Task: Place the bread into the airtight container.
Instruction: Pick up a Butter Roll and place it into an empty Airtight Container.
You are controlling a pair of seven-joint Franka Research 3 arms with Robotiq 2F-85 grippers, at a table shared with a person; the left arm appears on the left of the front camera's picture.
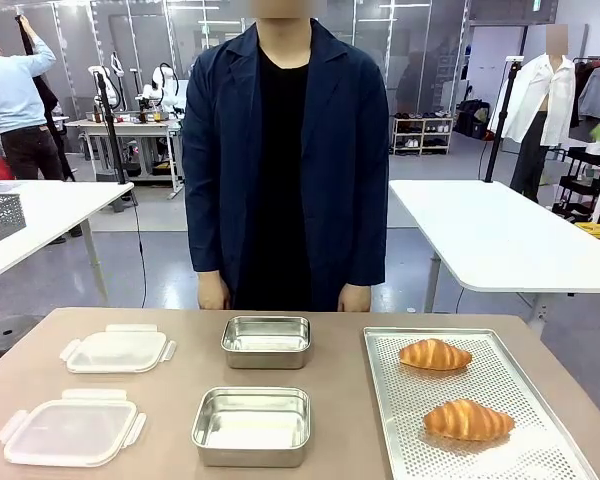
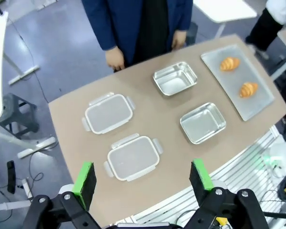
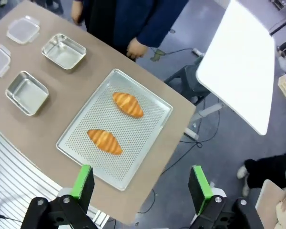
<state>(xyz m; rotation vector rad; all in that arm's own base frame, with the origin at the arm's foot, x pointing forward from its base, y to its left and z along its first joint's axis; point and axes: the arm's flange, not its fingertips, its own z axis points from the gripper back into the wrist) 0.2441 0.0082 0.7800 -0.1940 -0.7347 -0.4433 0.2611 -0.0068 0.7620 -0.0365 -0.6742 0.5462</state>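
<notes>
Beyond my left gripper [image 2: 142, 168], whose green pads [image 2: 85, 179] stand wide apart with nothing between them, two clear lids [image 2: 133, 157] lie nearest on the table [image 2: 76, 124], and past them to the right sit two empty metal containers [image 2: 203, 123]. Ahead of my right gripper [image 3: 141, 172], equally wide open and holding nothing, a perforated tray [image 3: 148, 102] lies well below the fingertips. It carries both pieces of bread [image 3: 105, 141], which lie well apart from the containers off to the left.
</notes>
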